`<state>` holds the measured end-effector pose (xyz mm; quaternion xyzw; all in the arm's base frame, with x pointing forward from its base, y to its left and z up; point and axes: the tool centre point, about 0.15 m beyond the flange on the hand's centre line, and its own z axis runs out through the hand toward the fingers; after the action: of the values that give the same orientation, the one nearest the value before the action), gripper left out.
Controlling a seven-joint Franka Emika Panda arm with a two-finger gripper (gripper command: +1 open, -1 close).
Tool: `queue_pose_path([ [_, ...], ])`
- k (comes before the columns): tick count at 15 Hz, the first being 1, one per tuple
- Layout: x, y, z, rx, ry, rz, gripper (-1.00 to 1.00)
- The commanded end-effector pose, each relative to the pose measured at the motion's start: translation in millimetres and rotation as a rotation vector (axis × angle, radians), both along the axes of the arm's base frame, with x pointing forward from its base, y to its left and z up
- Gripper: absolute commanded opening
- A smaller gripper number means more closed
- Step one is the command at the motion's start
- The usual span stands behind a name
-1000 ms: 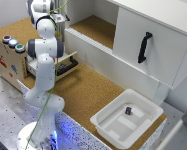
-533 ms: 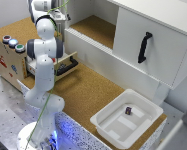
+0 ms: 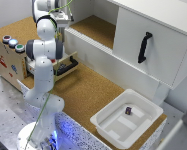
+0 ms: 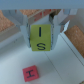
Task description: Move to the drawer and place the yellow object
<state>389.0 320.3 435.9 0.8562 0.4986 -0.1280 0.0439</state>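
Pinching the yellow block [image 4: 42, 38] between its fingers [image 4: 61, 22], my gripper [image 4: 42, 25] holds it above a pale surface with a red block [image 4: 30, 73] lying on it. Further off, the drawer [image 3: 66, 66] stands pulled open in the wooden box [image 3: 7, 62], partly behind my arm [image 3: 44, 50].

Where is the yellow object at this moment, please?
In the wrist view, the yellow object sits gripped between the end effector fingers, above a pale surface with a red block lying on it.
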Motion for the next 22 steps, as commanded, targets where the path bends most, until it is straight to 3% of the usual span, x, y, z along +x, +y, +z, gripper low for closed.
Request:
queue_pose_path([
  [1, -27.4, -39.0, -71.0, 0.112, -0.155, 0.099, -1.0],
  [8, 11.3, -40.5, -105.1, 0.188, -0.157, 0.021, -1.0],
  [13, 21.7, -31.5, -111.3, 0.181, -0.146, 0.005, -1.0],
  [14, 20.2, -31.2, -104.4, 0.182, -0.135, 0.0, 1.0],
  [17, 2.0, -33.7, -73.2, 0.23, -0.124, 0.02, 1.0],
  [22, 2.0, -33.7, -73.2, 0.23, -0.124, 0.02, 1.0],
])
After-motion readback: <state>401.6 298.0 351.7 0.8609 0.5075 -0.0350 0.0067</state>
